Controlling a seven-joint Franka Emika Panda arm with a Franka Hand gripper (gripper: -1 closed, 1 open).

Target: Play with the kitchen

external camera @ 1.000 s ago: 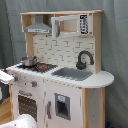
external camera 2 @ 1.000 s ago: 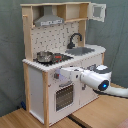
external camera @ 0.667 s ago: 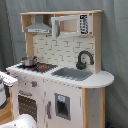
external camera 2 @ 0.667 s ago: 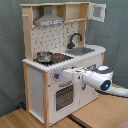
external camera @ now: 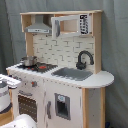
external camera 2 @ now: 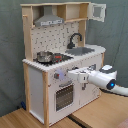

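Observation:
The kitchen [external camera: 65, 85] [external camera 2: 60, 70] is a tall white and light-wood toy with a grey hood [external camera: 39, 26], a dotted backsplash [external camera 2: 56, 39], a black faucet [external camera: 84, 59], a sink [external camera: 73, 74] and an oven door [external camera 2: 64, 96]. A small metal pot [external camera: 28, 61] [external camera 2: 44, 56] sits on the stovetop [external camera 2: 56, 58]. In the second exterior view my white arm [external camera 2: 105, 80] reaches in from the second exterior view's right. My gripper [external camera 2: 71, 75] is at the front panel, just above the oven door and beside a knob [external camera 2: 59, 76]. In the first exterior view only part of the arm [external camera: 6, 87] shows at the first exterior view's left edge.
A microwave-style cabinet [external camera: 70, 25] with its door [external camera 2: 98, 11] swung open sits at the top. The kitchen stands on a wooden surface [external camera 2: 100, 112]. A grey curtain [external camera: 115, 45] hangs behind it.
The arm has shifted only slightly in front of the kitchen. Nothing on the kitchen has visibly changed.

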